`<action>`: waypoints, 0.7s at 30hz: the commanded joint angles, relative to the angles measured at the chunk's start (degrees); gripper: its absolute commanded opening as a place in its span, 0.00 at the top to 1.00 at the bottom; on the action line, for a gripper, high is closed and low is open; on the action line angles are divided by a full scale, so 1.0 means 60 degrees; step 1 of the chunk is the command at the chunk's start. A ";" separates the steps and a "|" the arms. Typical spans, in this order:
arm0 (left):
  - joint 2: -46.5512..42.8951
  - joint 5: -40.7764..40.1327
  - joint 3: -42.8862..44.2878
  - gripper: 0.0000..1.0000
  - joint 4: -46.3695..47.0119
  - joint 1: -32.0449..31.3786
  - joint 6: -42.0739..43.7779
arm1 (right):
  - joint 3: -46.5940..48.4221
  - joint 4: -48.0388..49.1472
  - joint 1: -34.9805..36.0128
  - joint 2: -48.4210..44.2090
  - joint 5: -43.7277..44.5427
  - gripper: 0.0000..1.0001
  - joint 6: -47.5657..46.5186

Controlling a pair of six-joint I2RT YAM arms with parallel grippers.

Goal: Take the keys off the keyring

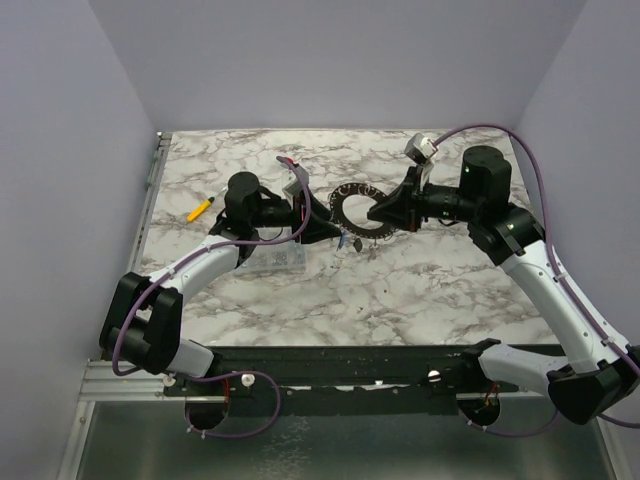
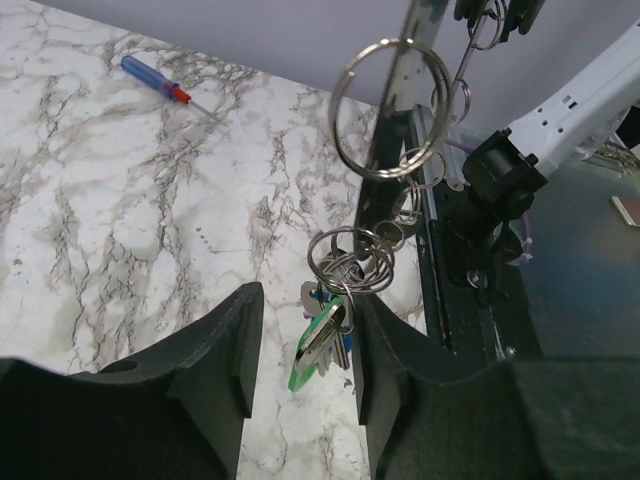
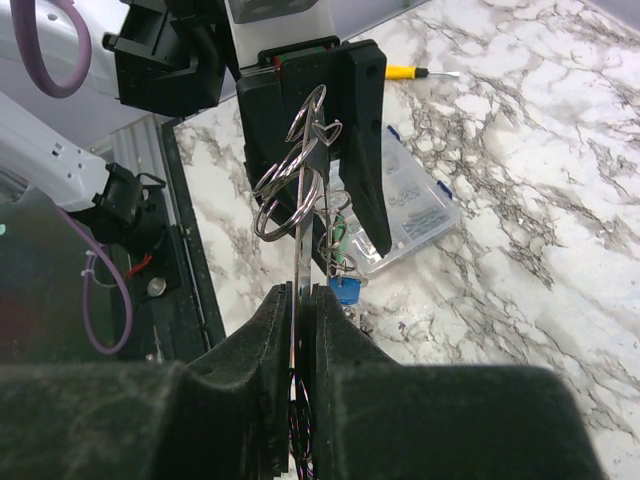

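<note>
Right claw (image 3: 302, 296) is squeezed tight on the keyring (image 1: 356, 190), which we see edge-on from the right wrist view, held up off the desk (image 1: 420, 290). The keys (image 2: 322, 338) dangle below it on a tangle of small split rings (image 2: 347, 262). The green-headed one hangs lowest, and a blue head shows from the other side. Left claw (image 2: 305, 305) is spread apart with the bunch hanging between its fingers, much closer to one finger, and we can't tell if it's touching. A clear plastic box (image 3: 415, 205) sits on the desk by the left arm, with a yellow screwdriver (image 1: 203, 208) further left.
</note>
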 commanded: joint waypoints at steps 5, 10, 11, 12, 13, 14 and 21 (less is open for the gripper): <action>0.0072 0.0712 -0.0148 0.67 0.0583 -0.0104 -0.0018 | 0.0466 0.0270 -0.0207 -0.0014 -0.0560 0.99 0.0394; 0.0030 0.0862 -0.0198 0.83 0.0617 -0.0111 -0.0131 | 0.0497 0.0250 -0.0312 -0.0037 -0.0547 0.99 0.0416; 0.0018 0.0876 -0.0219 0.86 0.0630 -0.0106 -0.0154 | 0.0477 0.0260 -0.0336 -0.0050 -0.0552 0.99 0.0423; 0.0007 0.0856 -0.0256 0.90 0.0642 -0.0104 -0.0182 | 0.0455 0.0275 -0.0359 -0.0064 -0.0547 0.99 0.0423; -0.0009 0.0831 -0.0277 0.94 0.0646 -0.0104 -0.0224 | 0.0426 0.0293 -0.0382 -0.0083 -0.0536 0.99 0.0424; -0.0020 0.0803 -0.0297 0.97 0.0659 -0.0104 -0.0288 | 0.0399 0.0293 -0.0399 -0.0098 -0.0512 0.99 0.0424; -0.0132 0.0388 -0.0240 1.00 0.0704 0.0047 -0.1038 | 0.0089 0.0403 -0.0613 -0.0189 0.0123 0.99 0.0277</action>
